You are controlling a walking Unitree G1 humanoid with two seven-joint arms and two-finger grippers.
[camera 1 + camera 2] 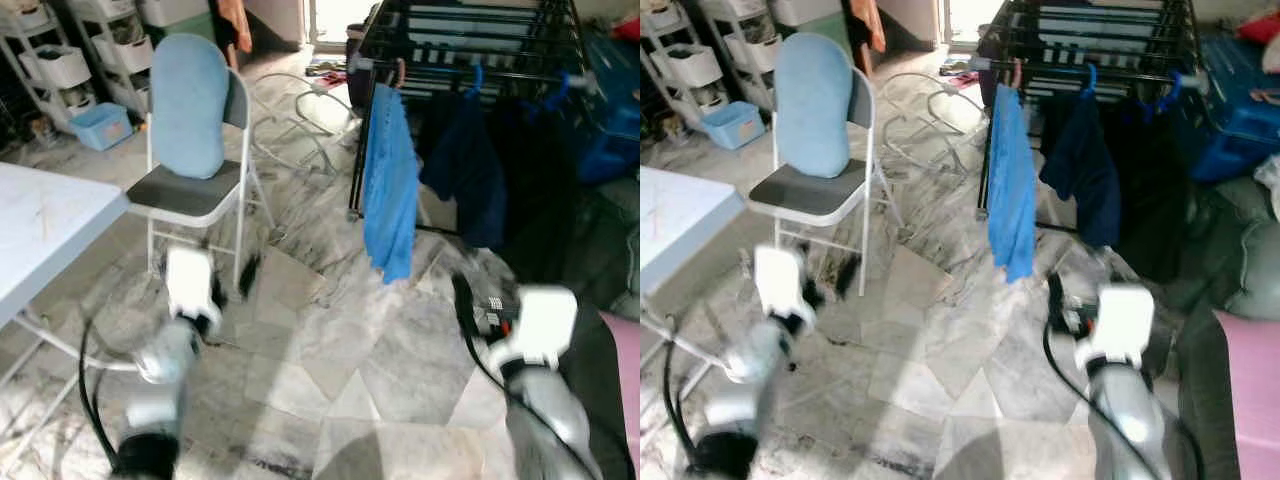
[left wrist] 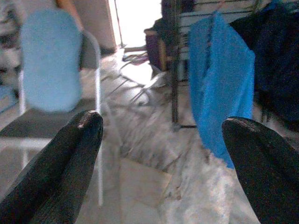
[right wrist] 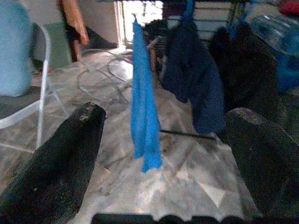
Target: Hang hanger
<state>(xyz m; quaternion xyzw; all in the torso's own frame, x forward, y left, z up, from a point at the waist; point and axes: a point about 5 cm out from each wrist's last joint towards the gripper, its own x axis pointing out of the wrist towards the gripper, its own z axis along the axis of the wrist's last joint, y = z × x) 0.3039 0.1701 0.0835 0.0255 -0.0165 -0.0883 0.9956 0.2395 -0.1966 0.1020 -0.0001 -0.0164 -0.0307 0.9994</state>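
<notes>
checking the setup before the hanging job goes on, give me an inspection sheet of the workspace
surface: marble tile floor, bare between the robot and the rack
job's things: black drying rack ahead on the right; a bright blue cloth and a dark blue garment hang from it on hangers; no hanger in either gripper
clutter: blue basket by the shelves; white tubing on the floor behind the chair
grippers: left gripper open, empty, raised toward the chair; right gripper open, empty, facing the rack
cables: black cable looping beside the left arm, another along the right arm
surroundings: folding chair with a light blue cushion; white table at left
</notes>
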